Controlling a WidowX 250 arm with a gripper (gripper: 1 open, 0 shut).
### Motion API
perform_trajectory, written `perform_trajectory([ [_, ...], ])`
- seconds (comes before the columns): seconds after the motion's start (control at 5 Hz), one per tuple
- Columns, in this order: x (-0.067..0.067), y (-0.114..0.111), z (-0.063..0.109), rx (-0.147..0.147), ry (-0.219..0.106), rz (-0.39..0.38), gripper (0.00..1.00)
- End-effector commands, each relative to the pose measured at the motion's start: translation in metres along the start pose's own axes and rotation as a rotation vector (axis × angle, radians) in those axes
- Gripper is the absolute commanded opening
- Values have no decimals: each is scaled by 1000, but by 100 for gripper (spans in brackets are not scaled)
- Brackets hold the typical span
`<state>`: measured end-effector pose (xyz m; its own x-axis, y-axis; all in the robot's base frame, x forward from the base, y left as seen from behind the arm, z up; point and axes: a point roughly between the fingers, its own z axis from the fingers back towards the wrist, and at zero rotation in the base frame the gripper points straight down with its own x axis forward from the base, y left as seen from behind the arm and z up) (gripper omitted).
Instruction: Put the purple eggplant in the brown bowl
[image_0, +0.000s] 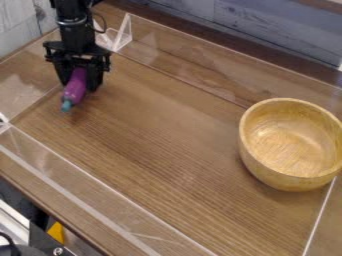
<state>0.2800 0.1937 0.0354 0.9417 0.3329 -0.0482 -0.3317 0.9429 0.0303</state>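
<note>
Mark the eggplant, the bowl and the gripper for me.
eggplant (74, 92): camera view, purple body below the fingers.
bowl (254, 150): camera view, left rim.
gripper (80, 76): camera view, between the fingertips.

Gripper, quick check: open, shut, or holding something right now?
Gripper: closed around the small glossy purple toy eggplant, teal stem end hanging below the fingers; whether it is off the wooden table cannot be told.

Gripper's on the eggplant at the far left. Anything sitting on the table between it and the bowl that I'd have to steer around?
Nothing visible. The purple eggplant hangs in the gripper at the table's left rear, the brown bowl sits at the right, and the wooden table between them is bare. The bowl is empty too.
</note>
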Motion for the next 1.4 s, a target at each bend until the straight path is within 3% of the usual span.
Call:
perform_trajectory([
  [0.0, 12, 2, 24, 0, -66, -1, 0],
  [0.6, 14, -19, 39, -43, -41, -102, 0],
  [1.0, -3, -41, 47, -73, -29, -238, 0],
  [1.2, -11, -55, 47, -92, -29, -223, 0],
])
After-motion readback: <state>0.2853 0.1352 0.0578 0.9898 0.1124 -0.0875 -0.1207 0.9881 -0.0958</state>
